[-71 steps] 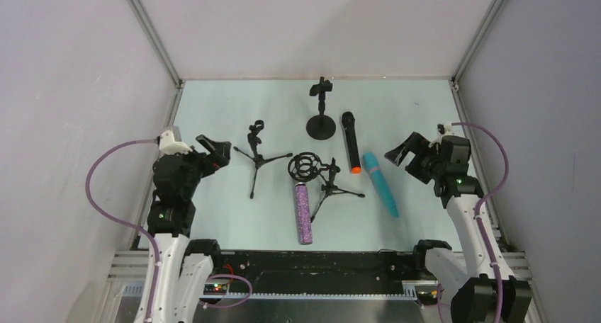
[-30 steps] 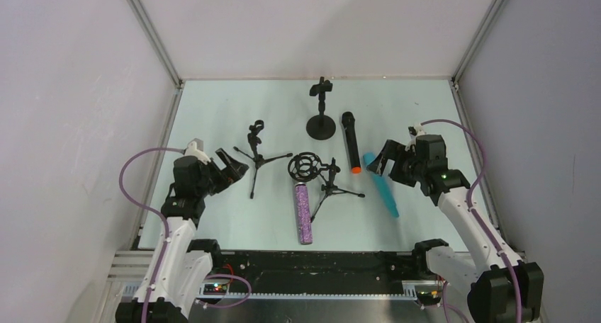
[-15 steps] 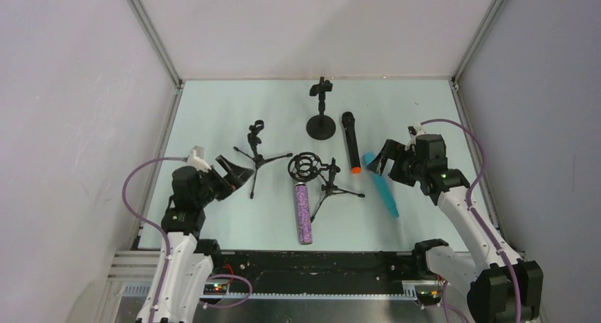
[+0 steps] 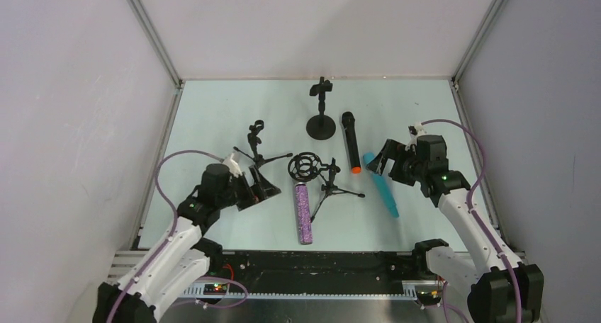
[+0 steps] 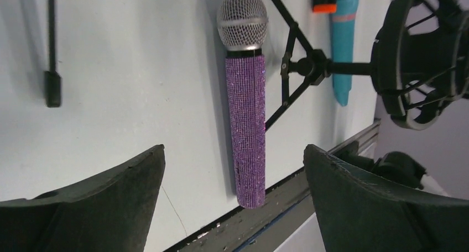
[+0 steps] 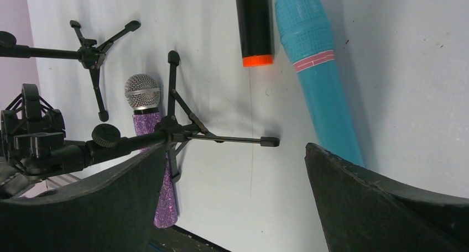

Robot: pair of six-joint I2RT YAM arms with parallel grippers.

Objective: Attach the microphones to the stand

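Note:
The glittery purple mic (image 4: pixel 303 213) with a silver head lies near the table's front edge. My left gripper (image 4: pixel 264 190) is open just to its left. In the left wrist view the purple mic (image 5: pixel 246 114) lies lengthwise between the spread fingers of the left gripper (image 5: pixel 233 152), which is empty. The black mic with an orange end (image 4: pixel 349 141) and the cyan mic (image 4: pixel 381 183) lie side by side at the right. My right gripper (image 4: pixel 380 160) hovers open over the cyan mic's upper end. In the right wrist view the right gripper (image 6: pixel 236 150) is empty, with the cyan mic (image 6: pixel 321 69) ahead on the right.
Three black stands are on the table: a clip tripod (image 4: pixel 256 147), a round-base stand (image 4: pixel 321 110) at the back, and a tripod with a shock-mount ring (image 4: pixel 319 171) beside the purple mic. The table's black front rail (image 4: pixel 305 256) is close to the purple mic.
My left arm has swung right and down, from the table's left side to beside the purple mic. My right gripper moved left toward the cyan mic earlier and has since held still.

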